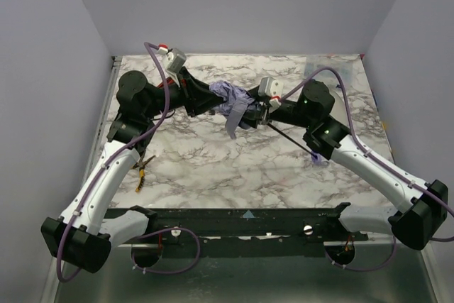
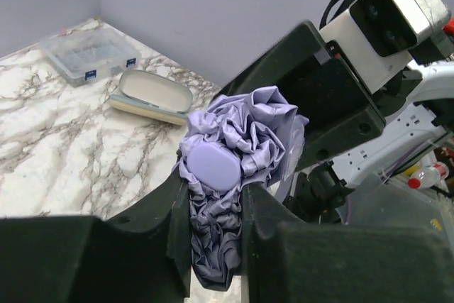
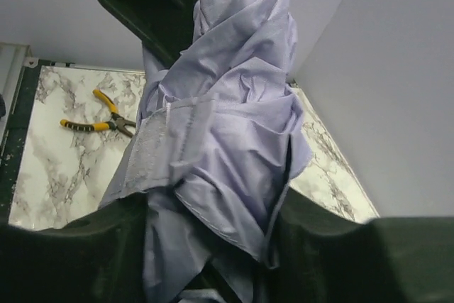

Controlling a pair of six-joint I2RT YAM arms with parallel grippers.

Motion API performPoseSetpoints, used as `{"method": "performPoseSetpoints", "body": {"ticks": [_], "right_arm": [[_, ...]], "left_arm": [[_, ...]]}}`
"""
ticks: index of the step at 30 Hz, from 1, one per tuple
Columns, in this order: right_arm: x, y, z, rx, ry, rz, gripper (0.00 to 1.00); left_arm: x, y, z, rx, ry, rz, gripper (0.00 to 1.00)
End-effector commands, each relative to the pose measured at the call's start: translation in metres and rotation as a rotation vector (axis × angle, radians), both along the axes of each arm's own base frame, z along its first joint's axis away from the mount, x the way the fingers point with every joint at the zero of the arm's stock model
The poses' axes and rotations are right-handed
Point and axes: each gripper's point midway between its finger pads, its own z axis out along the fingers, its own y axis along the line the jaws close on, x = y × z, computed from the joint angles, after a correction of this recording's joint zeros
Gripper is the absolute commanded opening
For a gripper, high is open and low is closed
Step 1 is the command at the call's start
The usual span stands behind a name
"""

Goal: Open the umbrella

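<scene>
Top external view: two claws at the rolled-up umbrella

The umbrella is over the middle of the marble table, right between the two claws. It is a crumpled pale purple bundle, not open. Its thin black stick pokes out towards the right arm. The small purple handle at its end is partly hidden by that arm. A strap hangs down from the cloth.

The left claw pinches the cloth from both sides, just under a round purple cap. The right claw is opening around the other end. Cloth fills the whole gap there, so the stick cannot be seen.

Some yellow-handled pliers lie on the table near the left arm, which covers part of them from above. A clear box and a pale case sit by the wall. What is in the box is too blurry to tell.
</scene>
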Motion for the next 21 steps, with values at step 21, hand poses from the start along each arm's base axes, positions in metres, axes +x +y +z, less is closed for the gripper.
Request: {"method": "performPoseSetpoints", "body": {"ticks": [21], "right_arm": [[-0.030, -0.054, -0.103, -0.236, 0.369, -0.186, 0.64]], "left_arm": [[-0.008, 0.035, 0.087, -0.109, -0.150, 0.008, 0.00]]}}
